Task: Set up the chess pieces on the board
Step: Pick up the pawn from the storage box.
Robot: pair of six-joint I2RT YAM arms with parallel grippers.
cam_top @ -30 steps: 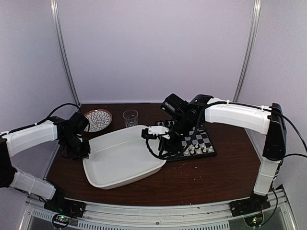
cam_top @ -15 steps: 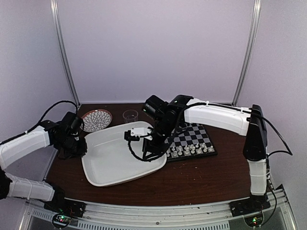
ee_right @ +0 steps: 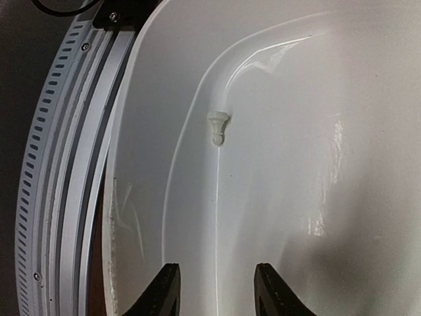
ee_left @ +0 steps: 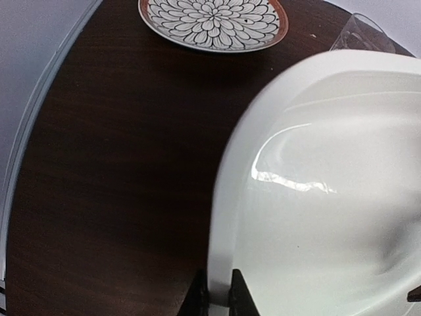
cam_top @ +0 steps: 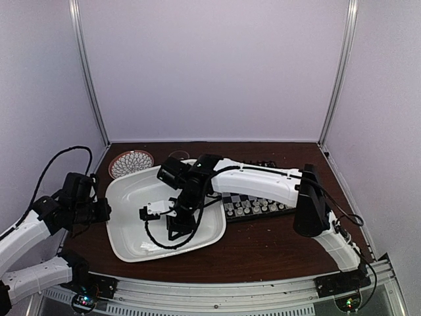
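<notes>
The board lies right of centre with a row of white chess pieces along its near edge. One small white chess piece lies on its side in the curved corner of the white tray. My right gripper hangs open over the tray floor, short of that piece, with nothing between its fingers; in the top view the right gripper is low inside the tray. My left gripper is shut on the tray's left rim, one finger on each side of it; from above the left gripper sits at the tray's left edge.
A patterned plate sits at the back left. A clear cup stands just behind the tray. The perforated metal frame rail runs along the table's near edge, close to the tray.
My left gripper has shut on the tray rim, and the tray has moved slightly left. My right arm has swung left from the board's edge to low inside the tray.
</notes>
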